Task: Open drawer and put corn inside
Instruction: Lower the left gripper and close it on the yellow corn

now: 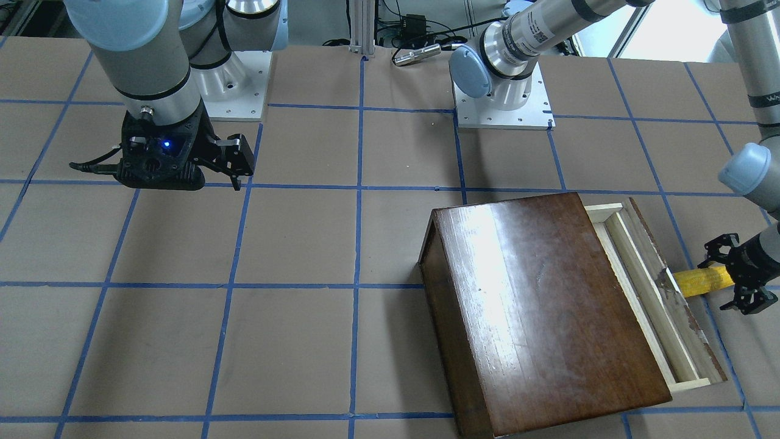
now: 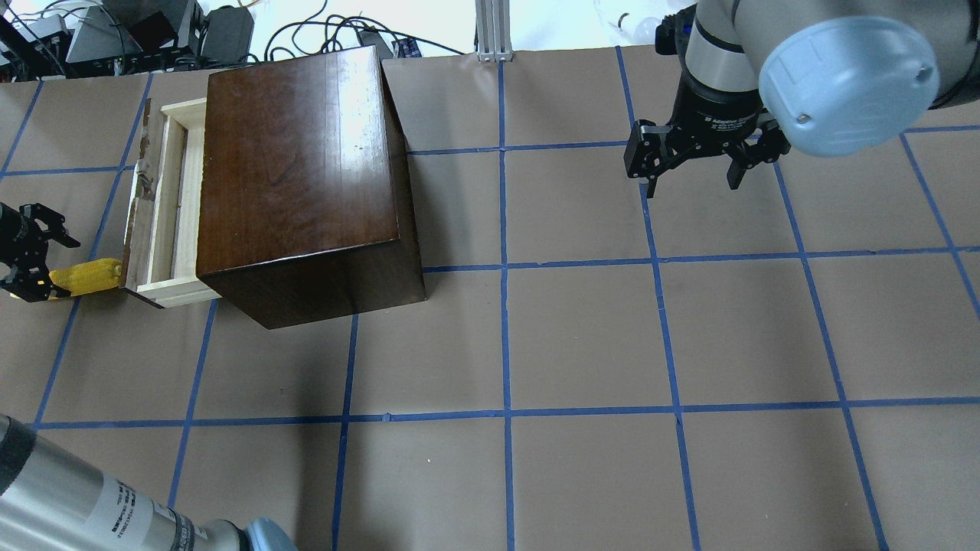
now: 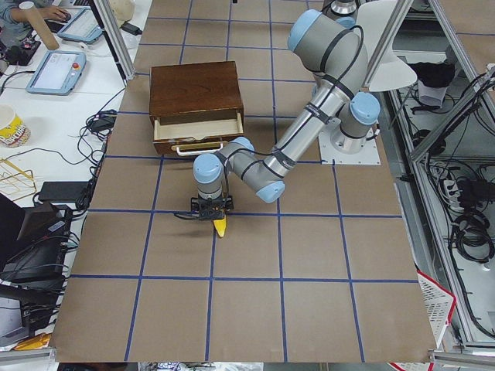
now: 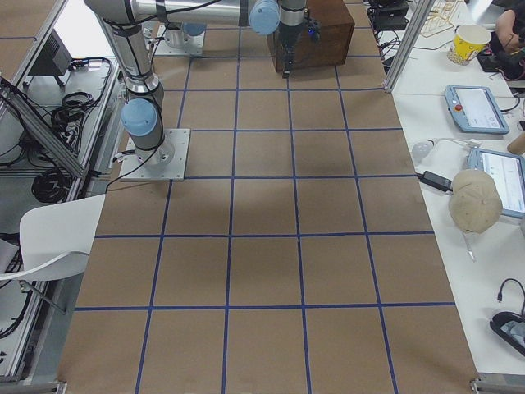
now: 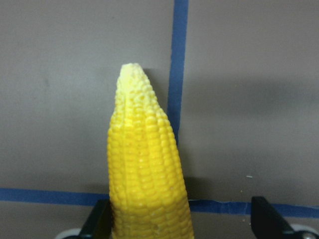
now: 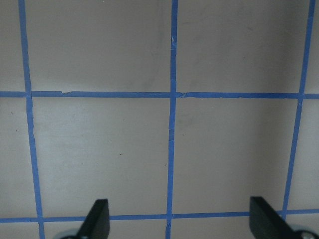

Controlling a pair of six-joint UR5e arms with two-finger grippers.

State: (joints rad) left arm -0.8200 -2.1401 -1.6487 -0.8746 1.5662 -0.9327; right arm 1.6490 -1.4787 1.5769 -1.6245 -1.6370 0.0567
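Note:
The glossy dark-brown box [image 1: 542, 305] stands on the table, also in the overhead view [image 2: 298, 161]. Its drawer [image 1: 655, 305] is pulled partly out; the pale tray [image 2: 164, 207] looks empty. The yellow corn [image 1: 701, 282] is just outside the drawer's worn front panel, tip away from it [image 2: 84, 277]. My left gripper [image 1: 719, 277] is open. The corn sits between its spread fingers, close to one finger [image 5: 99, 221]. The corn rests on the table. My right gripper [image 2: 691, 184] is open and empty, high above the table, far from the box.
Brown table paper carries a blue tape grid [image 2: 505, 337]. The two arm bases [image 1: 503, 103] [image 1: 234, 91] stand at the robot's edge. A metal cylinder [image 1: 417, 55] and cables lie behind them. An operators' desk with tablets [image 4: 476, 107] stands along one side of the table.

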